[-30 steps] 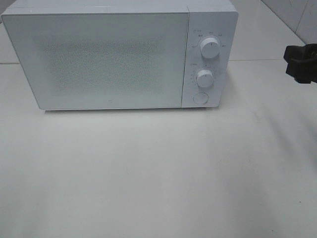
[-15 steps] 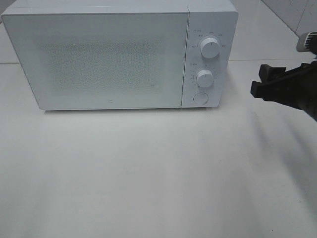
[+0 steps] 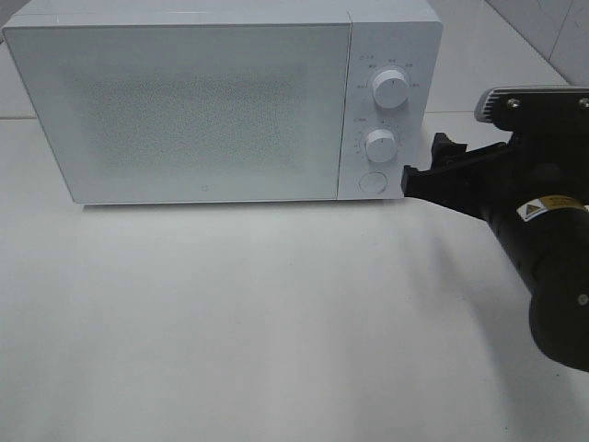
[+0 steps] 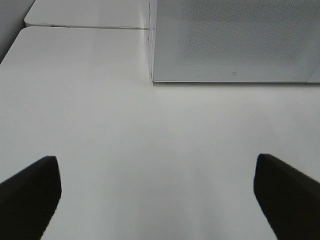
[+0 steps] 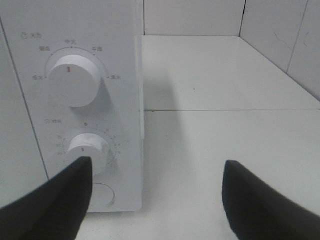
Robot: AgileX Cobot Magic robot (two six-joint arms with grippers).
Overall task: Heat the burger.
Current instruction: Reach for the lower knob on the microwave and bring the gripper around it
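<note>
A white microwave (image 3: pixel 221 101) sits at the far side of a white table (image 3: pixel 276 322). Its big door (image 3: pixel 184 110) is shut and cloudy, so I cannot see inside. I cannot see the burger anywhere, not on the table and not in any gripper. It may be behind that door, but I cannot tell.

The right gripper (image 3: pixel 425 161) is at the right end of the microwave, just beside the strip with the controls. Its jaws are wide apart and there is nothing between them. In its own camera, one of its black fingers (image 5: pixel 60 200) lines up with the lower knob (image 5: pixel 86 147) and the round button (image 5: pixel 102 195) under it. The upper knob (image 5: pixel 75 82) is above, apart from the fingers. I think the gripper is there because it wants one of those controls. It may press the button to pop the door open, or turn the lower knob to start the heat. I cannot tell yet if it touches anything.

The left gripper (image 4: pixel 155 160) is high over the bare table, on the near side, facing the microwave's left front corner. It is wide open too and holds nothing. I think it is waiting out of the way, ready to help.
</note>
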